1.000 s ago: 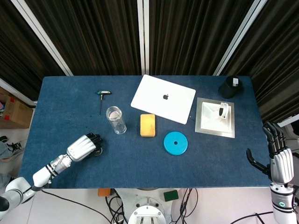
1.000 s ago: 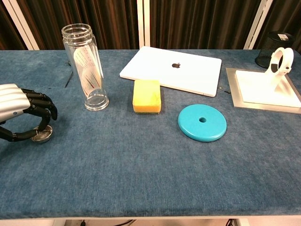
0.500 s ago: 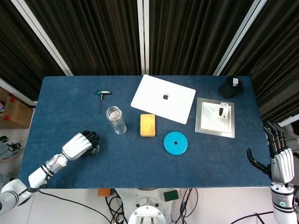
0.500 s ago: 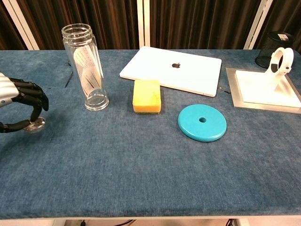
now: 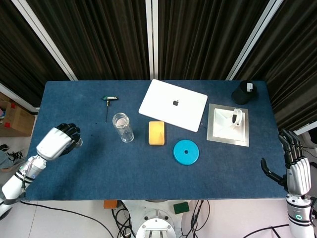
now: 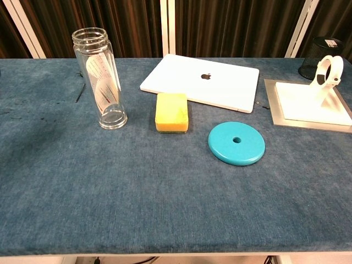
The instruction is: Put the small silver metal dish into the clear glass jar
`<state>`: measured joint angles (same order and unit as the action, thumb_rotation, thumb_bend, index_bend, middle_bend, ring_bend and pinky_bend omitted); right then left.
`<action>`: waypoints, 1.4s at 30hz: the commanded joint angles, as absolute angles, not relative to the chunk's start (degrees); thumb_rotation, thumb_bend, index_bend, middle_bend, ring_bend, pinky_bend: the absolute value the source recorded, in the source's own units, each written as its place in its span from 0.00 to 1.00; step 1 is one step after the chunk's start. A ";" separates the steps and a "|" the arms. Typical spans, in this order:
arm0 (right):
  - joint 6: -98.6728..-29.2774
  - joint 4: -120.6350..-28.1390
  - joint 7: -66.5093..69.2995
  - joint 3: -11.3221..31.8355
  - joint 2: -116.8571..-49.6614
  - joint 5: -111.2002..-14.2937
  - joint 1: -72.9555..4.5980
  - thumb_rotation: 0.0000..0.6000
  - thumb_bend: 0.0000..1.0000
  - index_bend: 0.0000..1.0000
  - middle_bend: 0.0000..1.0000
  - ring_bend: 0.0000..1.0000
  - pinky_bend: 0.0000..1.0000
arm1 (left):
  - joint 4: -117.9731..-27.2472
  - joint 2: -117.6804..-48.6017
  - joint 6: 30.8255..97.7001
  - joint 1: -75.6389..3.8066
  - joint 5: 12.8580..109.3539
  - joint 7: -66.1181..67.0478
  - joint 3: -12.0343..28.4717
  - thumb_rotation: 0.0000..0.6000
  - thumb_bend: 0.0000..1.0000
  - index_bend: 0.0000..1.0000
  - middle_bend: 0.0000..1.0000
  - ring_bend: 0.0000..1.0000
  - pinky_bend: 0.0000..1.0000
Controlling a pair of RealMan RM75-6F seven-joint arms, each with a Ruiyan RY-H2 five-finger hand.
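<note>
The clear glass jar stands upright on the blue table, left of centre; in the chest view the jar is tall with an open mouth. My left hand is lifted near the table's left edge, well to the left of the jar, fingers curled. It pinches the small silver metal dish, of which only a silvery glint shows at the fingertips. The chest view shows neither this hand nor the dish. My right hand hangs off the table's right edge, fingers spread, holding nothing.
A yellow sponge lies just right of the jar, with a white laptop behind it and a blue disc in front right. A hex key lies behind the jar. A white stand on a metal plate and a black cup are far right.
My left hand closed on the dish, lifted it off the cloth and carried it left and back, out of the chest view. The right hand stayed still.
</note>
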<state>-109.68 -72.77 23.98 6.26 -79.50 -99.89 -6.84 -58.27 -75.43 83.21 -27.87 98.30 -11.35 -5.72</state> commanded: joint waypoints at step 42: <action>-108.42 -69.21 27.69 6.64 -80.58 -97.23 -6.58 1.00 0.39 0.00 0.00 0.00 0.08 | -86.88 -64.97 59.71 -47.76 91.43 8.61 8.64 1.00 0.40 0.59 0.37 0.28 0.39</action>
<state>-108.42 -69.21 27.70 6.64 -80.58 -97.24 -6.58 -86.86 -64.74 59.92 -47.55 91.46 8.35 8.60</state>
